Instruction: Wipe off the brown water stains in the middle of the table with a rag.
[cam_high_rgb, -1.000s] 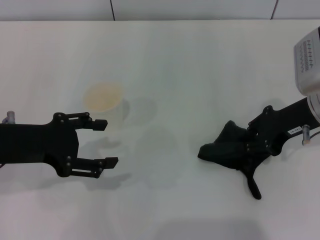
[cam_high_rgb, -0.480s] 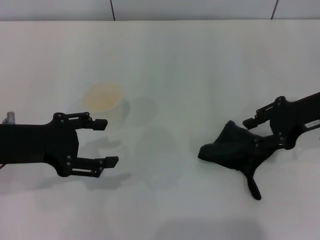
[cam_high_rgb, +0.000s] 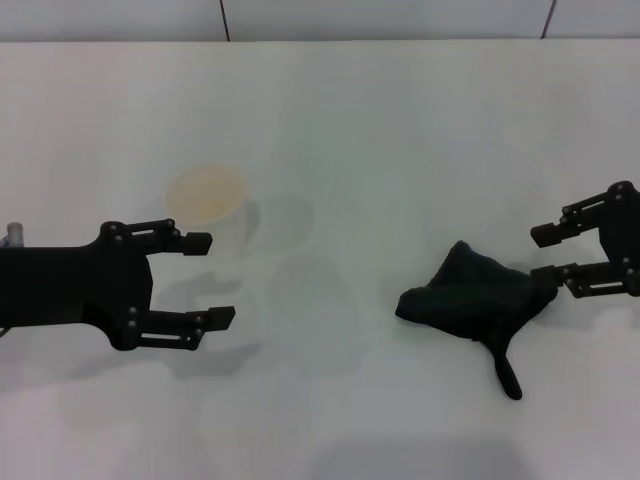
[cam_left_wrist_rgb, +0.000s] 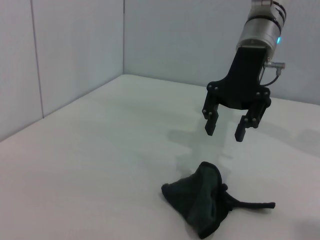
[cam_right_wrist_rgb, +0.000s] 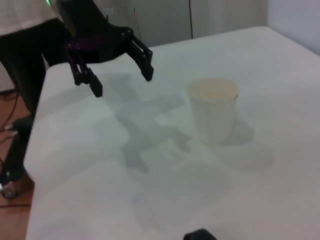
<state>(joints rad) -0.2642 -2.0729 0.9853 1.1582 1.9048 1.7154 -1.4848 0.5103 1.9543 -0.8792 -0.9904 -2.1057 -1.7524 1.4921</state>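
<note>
Both grippers are hanging with jaws apart, but the right gripper (cam_high_rgb: 548, 253) is hovering just beside the rag (cam_high_rgb: 472, 298), while the left gripper (cam_high_rgb: 210, 279) is waiting well away by the cup (cam_high_rgb: 212, 205).

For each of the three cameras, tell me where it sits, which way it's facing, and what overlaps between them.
Head view: above, looking down at the table; left gripper and right gripper both open, rag lying free.
Left wrist view: looks across at the rag and right gripper.
Right wrist view: looks across at the cup and left gripper.
Shared: head and left wrist views show the rag.
</note>
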